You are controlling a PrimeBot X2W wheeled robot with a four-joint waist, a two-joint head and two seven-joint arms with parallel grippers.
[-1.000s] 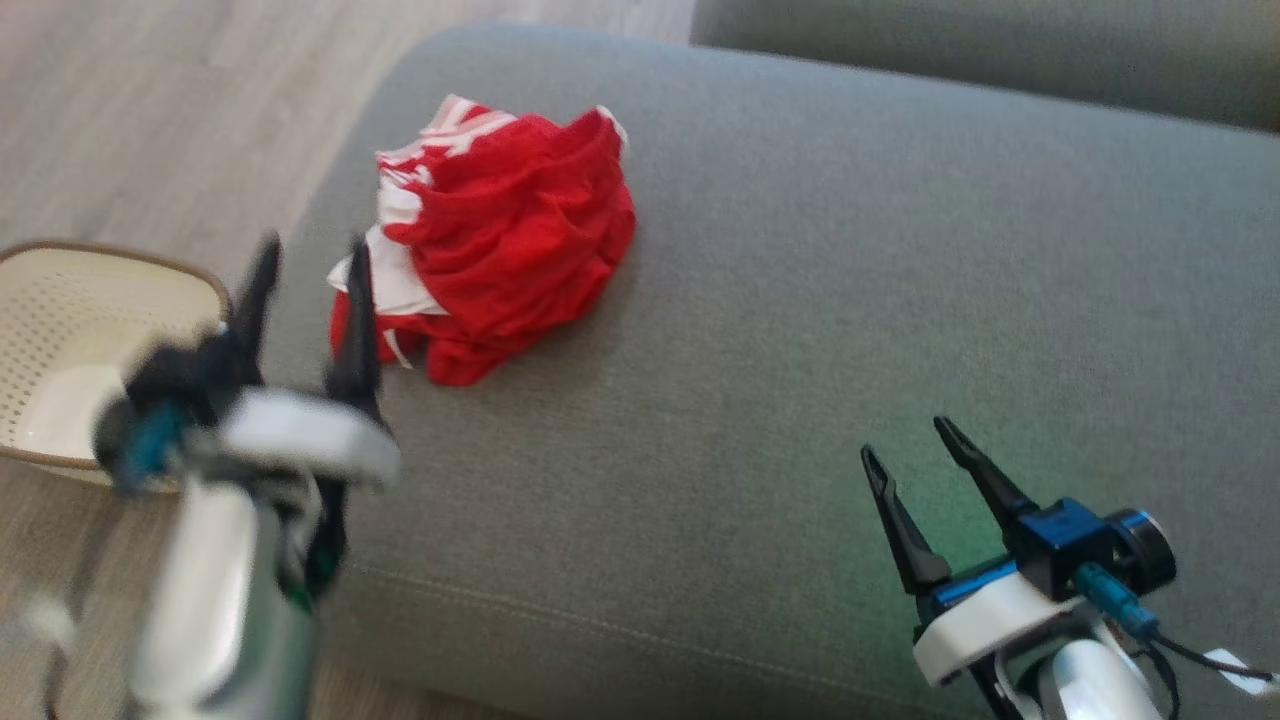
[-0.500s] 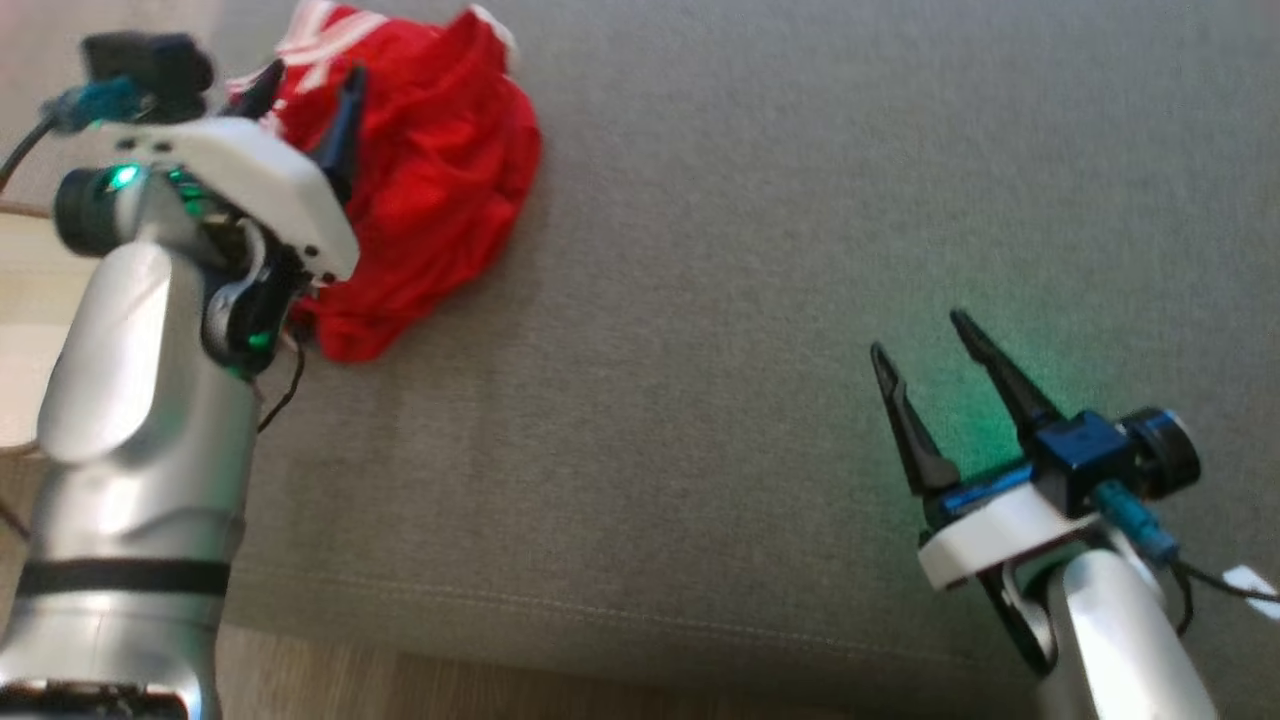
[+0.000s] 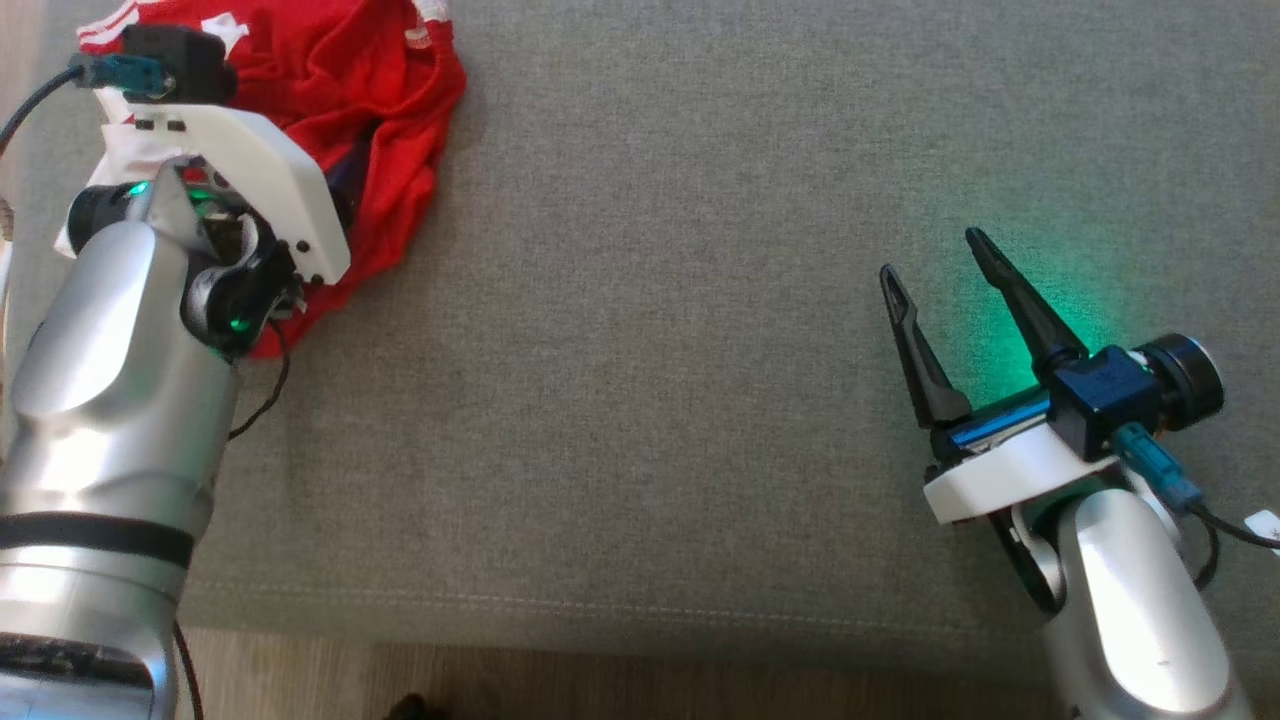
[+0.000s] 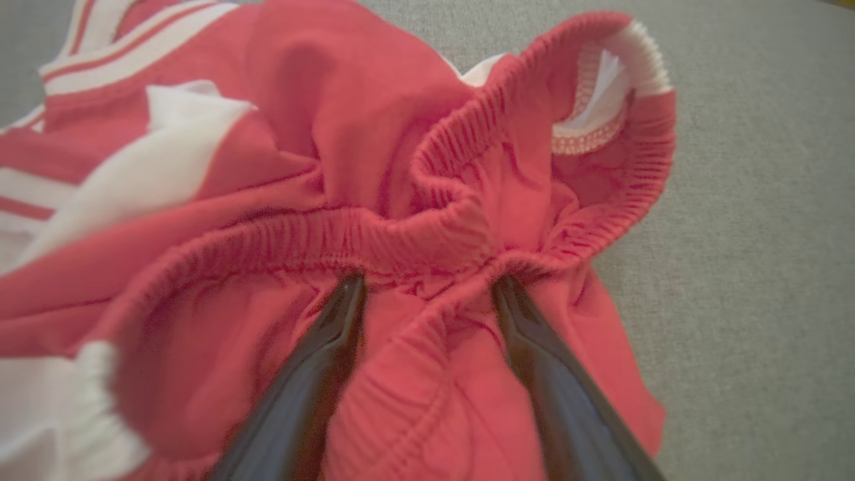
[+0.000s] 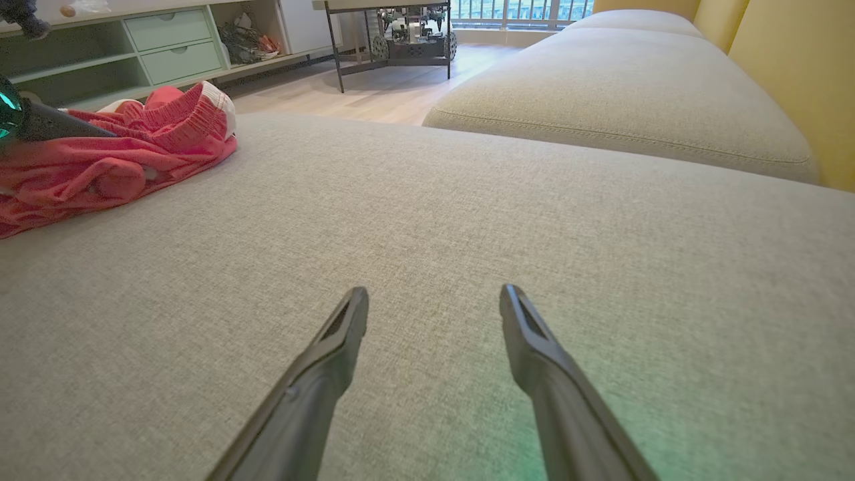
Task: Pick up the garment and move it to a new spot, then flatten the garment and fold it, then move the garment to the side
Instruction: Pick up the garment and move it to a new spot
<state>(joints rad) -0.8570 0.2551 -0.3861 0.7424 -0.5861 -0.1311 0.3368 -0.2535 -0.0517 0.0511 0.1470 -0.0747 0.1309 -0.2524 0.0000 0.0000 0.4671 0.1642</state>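
The grey sofa cushion [image 3: 700,300] takes up nearly everything in front of me, broad and bare across its middle, with a strip of wooden floor [image 3: 700,690] along its near side. The garment [image 3: 400,120], red shorts with white stripes, lies in a crumpled heap at the cushion's far left, close to that edge. The left arm [image 3: 110,380] leans right over it. The right arm [image 3: 1130,600] waits well apart, low over bare fabric on the other side.

What worries me is the grab. The heap is loose and layered, so if the left jaws close on just the top fold, I think the cloth will slide out on the lift, or come up as a tight ball that is hard to flatten afterwards. Pushed too deep, the tips could pinch the upholstery along with the cloth. A sideways drag this close to the edge might also tip the shorts onto the floor.

The left jaws stand wide. Both dark fingers [image 4: 314,374] are pushed into the red cloth, with a ridge of it between them and their tips lost under the gathered waistband [image 4: 320,234]. They touch it but grip nothing. The right jaws are equally wide and empty, their fingers [image 5: 320,374] just above the cushion.
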